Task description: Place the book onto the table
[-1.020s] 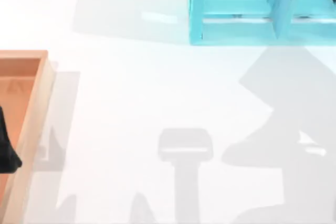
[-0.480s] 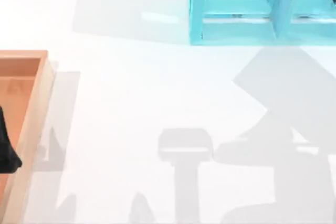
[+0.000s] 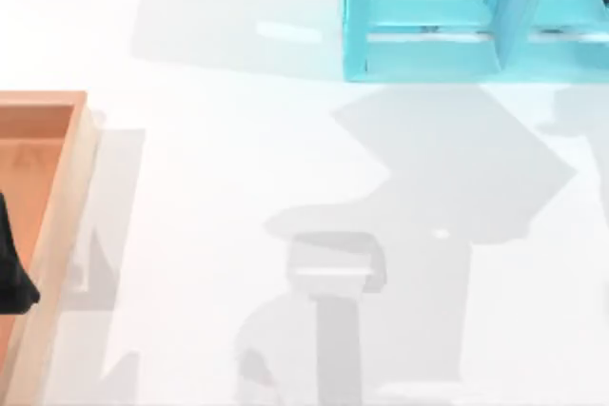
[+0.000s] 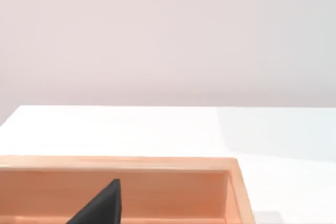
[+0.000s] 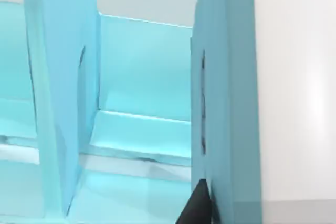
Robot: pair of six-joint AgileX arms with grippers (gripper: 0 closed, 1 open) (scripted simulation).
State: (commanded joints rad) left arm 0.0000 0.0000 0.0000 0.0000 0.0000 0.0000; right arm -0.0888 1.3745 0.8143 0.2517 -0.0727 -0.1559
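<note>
Right wrist view looks straight into the cyan shelf unit [image 5: 142, 93]. A dark part of the right gripper [image 5: 195, 208] sits just beside one of its upright panels, with an open compartment directly ahead of it. From this sliver I cannot tell whether the gripper is spread or pressed together, nor whether it holds or touches anything.

I cannot make out the book with certainty. The upright slabs ahead of the gripper carry the same dark slot marks, so I read them as shelf walls and not covers. My judgement is that the book stands upright somewhere in the shelf ahead of the right gripper, its long axis vertical, so the right arm is by far the nearer one.

From above, the shelf unit [image 3: 428, 45] stands at the far right of the white desk [image 3: 238, 159]. A broad bare stretch of desk lies on the near side of the right gripper, where a book could be set down.

The left gripper [image 3: 11, 273] is parked over the wooden tray [image 3: 57, 197], well apart from the shelf. I cannot tell its opening either.
</note>
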